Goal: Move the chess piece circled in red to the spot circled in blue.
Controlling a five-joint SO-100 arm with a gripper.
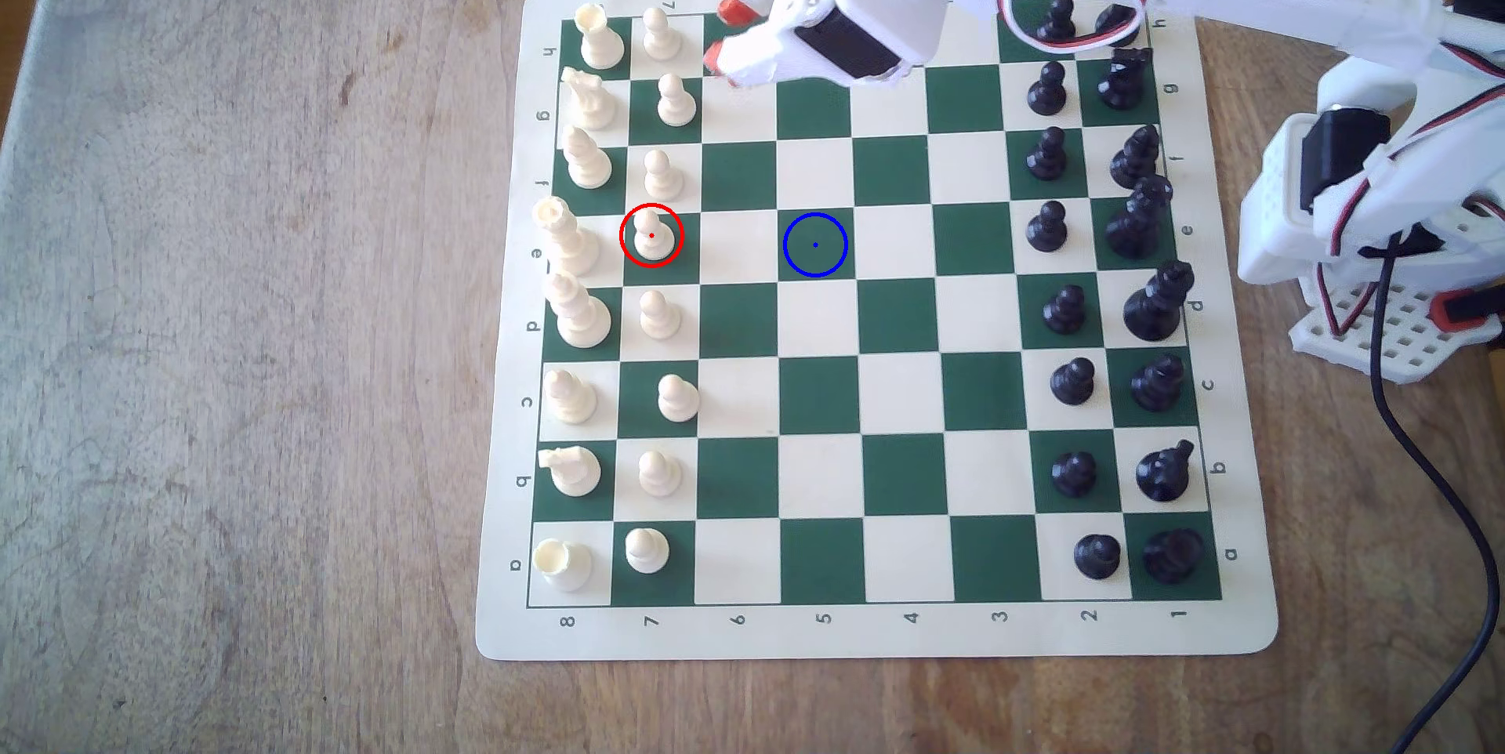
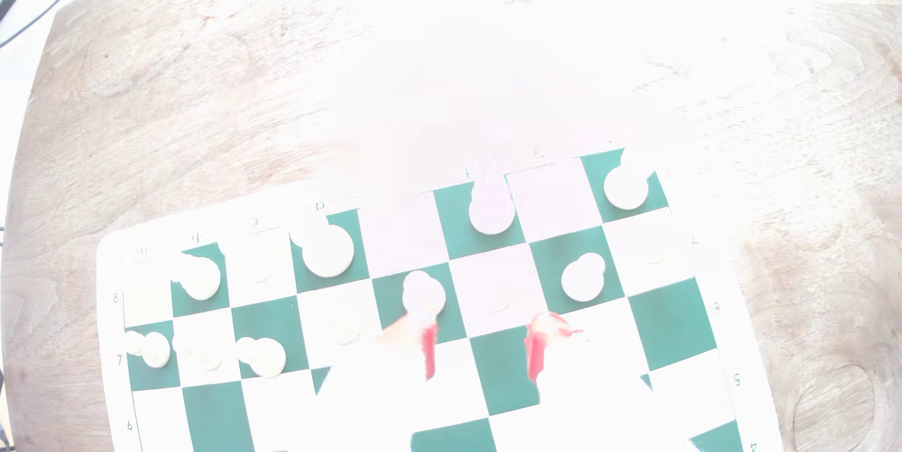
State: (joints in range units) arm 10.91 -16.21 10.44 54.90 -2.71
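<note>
The chess piece circled in red (image 1: pixel 651 235) is a cream pawn standing on a green square in the front cream row, on file e. The spot circled in blue (image 1: pixel 815 244) is a bare green square two squares toward the exterior view's right of it. My gripper (image 1: pixel 725 34) hangs above the board's far edge, just right of the farthest cream pawns, well away from the ringed pawn. Its red-tipped fingers (image 1: pixel 735 9) are apart with nothing between them. In the washed-out wrist view the gripper (image 2: pixel 482 342) is open, and that same pawn (image 2: pixel 423 293) stands just beyond one red fingertip (image 2: pixel 429 352).
Cream pieces (image 1: pixel 578 314) fill two rows at the exterior view's left of the chess board (image 1: pixel 879 632), black pieces (image 1: pixel 1067 306) two rows at its right. The arm's base (image 1: pixel 1368 233) and a black cable (image 1: pixel 1433 477) sit off the board's right side.
</note>
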